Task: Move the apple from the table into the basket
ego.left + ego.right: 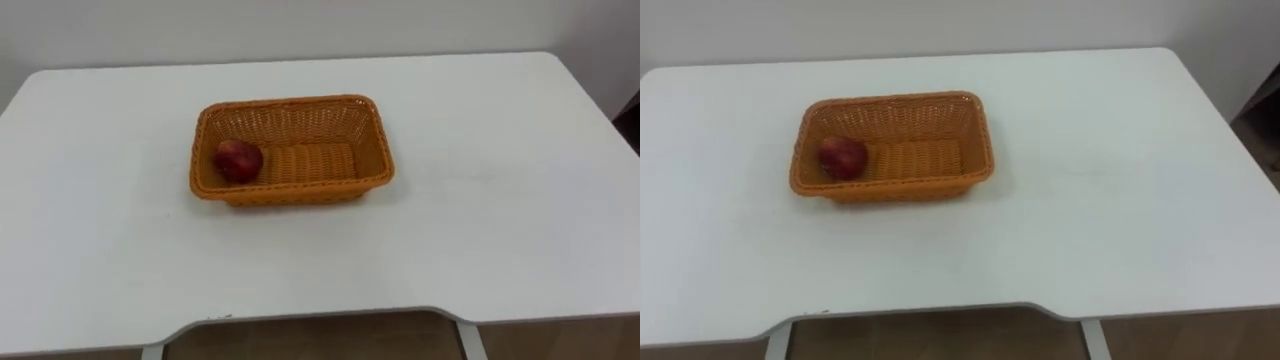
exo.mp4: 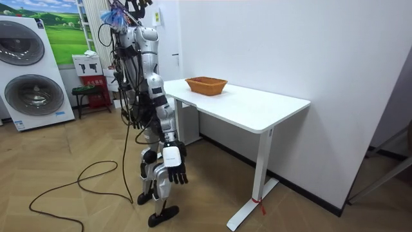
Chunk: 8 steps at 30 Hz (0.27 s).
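1. Basket (image 1: pixel 290 150): woven wicker, orange-tan, ribbed and rough to look at, with a faint sheen on the strands.
2. Apple (image 1: pixel 238 160): smooth red skin, dull gloss.
3. Table (image 1: pixel 480 220): white top, smooth and matt. Table leg (image 2: pixel 262 161) looks like white painted metal.
4. Floor (image 2: pixel 77 193): wood parquet, lightly glossy.
5. My right hand (image 2: pixel 177 171): dark, hard-looking shell with a slight shine.
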{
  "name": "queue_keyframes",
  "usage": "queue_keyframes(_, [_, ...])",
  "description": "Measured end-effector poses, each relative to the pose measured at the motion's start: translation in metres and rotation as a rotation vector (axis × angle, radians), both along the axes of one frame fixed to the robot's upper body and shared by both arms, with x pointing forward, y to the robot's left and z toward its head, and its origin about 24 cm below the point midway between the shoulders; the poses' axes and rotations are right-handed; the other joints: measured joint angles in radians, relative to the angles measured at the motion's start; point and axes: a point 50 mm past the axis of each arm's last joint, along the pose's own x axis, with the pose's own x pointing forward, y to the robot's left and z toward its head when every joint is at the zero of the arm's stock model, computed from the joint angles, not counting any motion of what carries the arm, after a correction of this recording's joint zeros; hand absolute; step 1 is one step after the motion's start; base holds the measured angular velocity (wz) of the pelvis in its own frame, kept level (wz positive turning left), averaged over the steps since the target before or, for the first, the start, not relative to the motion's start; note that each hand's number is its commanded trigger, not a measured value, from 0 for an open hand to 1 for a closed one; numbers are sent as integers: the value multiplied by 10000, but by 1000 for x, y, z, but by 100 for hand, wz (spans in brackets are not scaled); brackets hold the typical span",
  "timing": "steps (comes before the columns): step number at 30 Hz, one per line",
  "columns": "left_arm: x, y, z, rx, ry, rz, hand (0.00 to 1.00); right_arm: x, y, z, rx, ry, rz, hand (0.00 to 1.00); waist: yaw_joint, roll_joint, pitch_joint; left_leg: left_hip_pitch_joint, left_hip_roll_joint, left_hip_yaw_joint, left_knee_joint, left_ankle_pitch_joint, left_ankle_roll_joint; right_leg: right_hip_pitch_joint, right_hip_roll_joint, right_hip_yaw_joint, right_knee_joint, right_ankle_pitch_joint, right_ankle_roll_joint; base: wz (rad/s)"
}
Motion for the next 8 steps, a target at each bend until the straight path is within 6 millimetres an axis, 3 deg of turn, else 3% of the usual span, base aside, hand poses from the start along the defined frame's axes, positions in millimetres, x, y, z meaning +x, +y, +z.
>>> queue_keyframes(8, [-14,-8,-5,-301,946,116,0,9,11,-4,1216,368,3224,0,317,159,94,38,7,25,-20,-5,-10,32,7,-65,-13,0,-4,2])
